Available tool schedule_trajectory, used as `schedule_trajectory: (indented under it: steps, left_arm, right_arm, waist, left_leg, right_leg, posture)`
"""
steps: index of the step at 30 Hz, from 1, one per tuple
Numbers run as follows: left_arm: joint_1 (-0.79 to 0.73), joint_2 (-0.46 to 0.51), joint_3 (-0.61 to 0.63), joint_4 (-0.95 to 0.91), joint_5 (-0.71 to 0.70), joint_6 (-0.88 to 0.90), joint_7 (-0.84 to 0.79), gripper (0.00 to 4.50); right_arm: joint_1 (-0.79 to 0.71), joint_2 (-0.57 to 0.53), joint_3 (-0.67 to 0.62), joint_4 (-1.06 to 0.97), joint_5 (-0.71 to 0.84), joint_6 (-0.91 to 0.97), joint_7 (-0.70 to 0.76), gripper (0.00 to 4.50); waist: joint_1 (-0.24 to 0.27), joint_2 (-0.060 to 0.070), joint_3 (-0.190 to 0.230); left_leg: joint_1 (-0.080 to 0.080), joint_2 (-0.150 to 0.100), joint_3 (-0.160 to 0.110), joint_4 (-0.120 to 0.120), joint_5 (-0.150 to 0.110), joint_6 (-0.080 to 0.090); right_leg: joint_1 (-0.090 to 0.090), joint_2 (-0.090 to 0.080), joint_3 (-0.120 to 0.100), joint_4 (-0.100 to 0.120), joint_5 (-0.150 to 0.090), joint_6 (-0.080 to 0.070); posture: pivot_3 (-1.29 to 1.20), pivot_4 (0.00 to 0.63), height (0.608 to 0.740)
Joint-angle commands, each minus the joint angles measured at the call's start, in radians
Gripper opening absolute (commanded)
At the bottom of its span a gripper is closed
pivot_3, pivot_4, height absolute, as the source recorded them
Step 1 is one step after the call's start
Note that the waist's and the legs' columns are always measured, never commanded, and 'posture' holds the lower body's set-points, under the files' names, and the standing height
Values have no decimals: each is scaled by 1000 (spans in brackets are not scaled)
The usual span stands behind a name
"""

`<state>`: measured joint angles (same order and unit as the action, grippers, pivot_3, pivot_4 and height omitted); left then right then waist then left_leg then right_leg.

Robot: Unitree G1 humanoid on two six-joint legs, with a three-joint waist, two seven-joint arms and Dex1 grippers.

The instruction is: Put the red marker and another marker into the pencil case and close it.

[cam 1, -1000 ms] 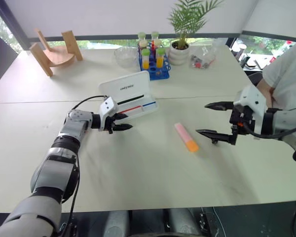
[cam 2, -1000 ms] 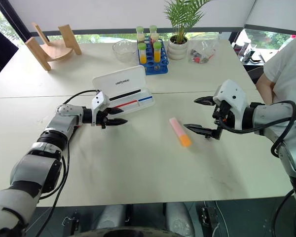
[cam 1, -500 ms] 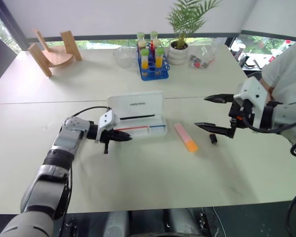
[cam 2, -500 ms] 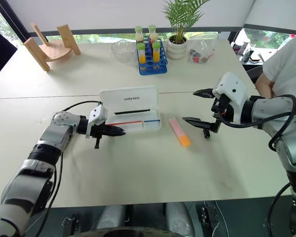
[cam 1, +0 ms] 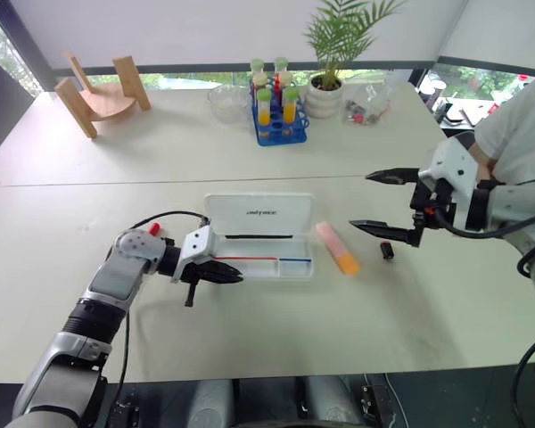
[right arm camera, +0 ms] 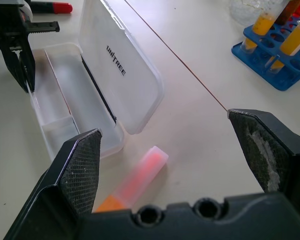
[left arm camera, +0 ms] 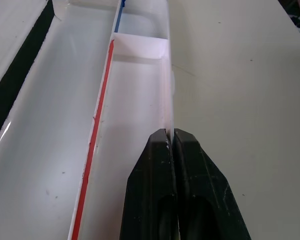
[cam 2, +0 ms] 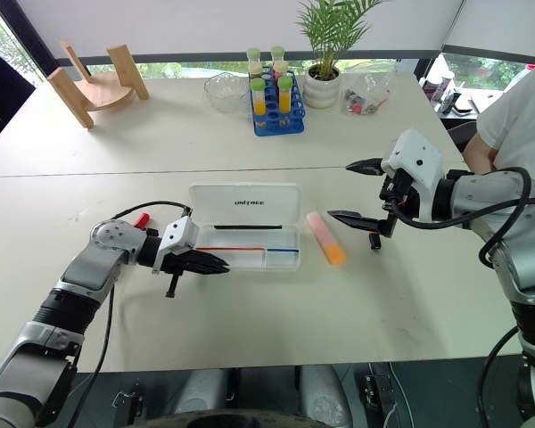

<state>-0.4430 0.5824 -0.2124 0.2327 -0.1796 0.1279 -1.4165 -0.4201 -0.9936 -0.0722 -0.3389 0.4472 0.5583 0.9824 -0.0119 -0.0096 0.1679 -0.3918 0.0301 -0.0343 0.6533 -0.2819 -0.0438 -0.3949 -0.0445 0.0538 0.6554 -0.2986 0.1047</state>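
The pencil case (cam 1: pixel 257 214) lies open in the middle of the table, its white lid tilted back and its tray (cam 2: pixel 250 256) showing a red and a blue stripe. My left gripper (cam 1: pixel 235 276) is shut on the tray's front wall; in the left wrist view its fingers (left arm camera: pixel 155 165) pinch the thin wall. The red marker (cam 2: pixel 141 219) lies behind my left forearm, its red cap showing. Another marker (cam 1: pixel 337 247), pink with an orange end, lies just right of the case. My right gripper (cam 1: pixel 360 201) hangs open above the table to the right of it.
A tiny black object (cam 1: pixel 386 251) lies under my right gripper. At the back stand a blue rack of tubes (cam 1: pixel 276 111), a glass bowl (cam 1: pixel 226 100), a potted plant (cam 1: pixel 324 94), a plastic bag (cam 1: pixel 367 105) and a wooden stand (cam 1: pixel 98 89). A person in white (cam 1: pixel 517 125) is at the right.
My left gripper has closed on the tray wall and drawn the case toward me, turning it square. The red marker's cap now shows behind the left arm. The right gripper has stayed put.
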Motion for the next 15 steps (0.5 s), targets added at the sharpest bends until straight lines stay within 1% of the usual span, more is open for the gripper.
schedule_trajectory:
  steps: [1, 4, 5, 6, 7, 9, 12, 14, 15]
  left_arm:
    - [11, 16, 6, -38, -11, 2, 9, 1815]
    - [25, 48, 45, -112, -47, 37, 22, 3288]
    - [33, 64, 62, -146, -62, 53, 26, 3728]
    - [49, 91, 81, -196, -83, 71, 24, 4267]
    - [66, 117, 102, -244, -102, 88, 26, 4392]
    - [109, 172, 159, -347, -151, 135, 38, 4392]
    - [203, 273, 344, -538, -291, 314, 98, 4392]
    - [267, 322, 472, -610, -380, 447, 149, 4392]
    - [292, 337, 514, -635, -410, 496, 175, 4392]
  right_arm:
    - [-15, 5, -14, -5, -4, -18, 6, 4500]
    - [-15, 10, -12, -3, -7, -20, 7, 4500]
    - [-14, 13, -10, -3, -10, -22, 8, 4500]
    - [-12, 15, -10, -1, -11, -23, 9, 4500]
    - [-12, 18, -9, 0, -11, -22, 10, 4500]
    - [-9, 20, -12, 4, -11, -25, 14, 4500]
    - [-7, 24, -13, 15, -10, -23, 14, 4500]
    - [-5, 26, -15, 21, -12, -22, 12, 4500]
    - [-1, 25, -19, 23, -13, -23, 12, 4500]
  waist:
    - [-1, 0, 0]
    - [-1, 0, 0]
    - [-1, 0, 0]
    - [-3, 0, 1]
    - [-6, 0, 1]
    - [-7, 1, 1]
    - [-8, 0, 2]
    - [-6, 1, 2]
    - [-6, 1, 2]
  left_leg:
    - [0, 0, 0, 0, 0, 0]
    - [0, 0, 0, 0, 0, 0]
    - [0, 0, 0, 0, 0, 0]
    - [0, 0, 0, 0, 0, 0]
    - [0, 1, 0, -1, 0, 0]
    - [0, 1, 0, -1, 0, 0]
    - [0, 2, 1, -2, 0, 0]
    - [0, 2, 0, -3, 0, 0]
    - [0, 2, 1, -3, 0, 0]
  right_leg:
    - [0, 0, 0, 0, 0, 0]
    - [0, 0, 0, 0, 0, 0]
    - [0, 0, 0, 0, 0, 0]
    - [0, 0, 0, 0, 0, 0]
    - [-1, 0, 0, 0, 0, 0]
    - [-1, 0, 0, 0, 0, 0]
    - [-2, 0, 1, 0, 0, 0]
    - [-2, 0, 1, 0, 0, 0]
    - [-2, 0, 1, 0, 0, 0]
  posture:
    - [0, 150, 740]
    - [0, 150, 740]
    - [0, 150, 740]
    - [0, 150, 740]
    - [0, 150, 740]
    - [0, 150, 740]
    - [0, 150, 740]
    - [0, 150, 740]
    - [0, 150, 740]
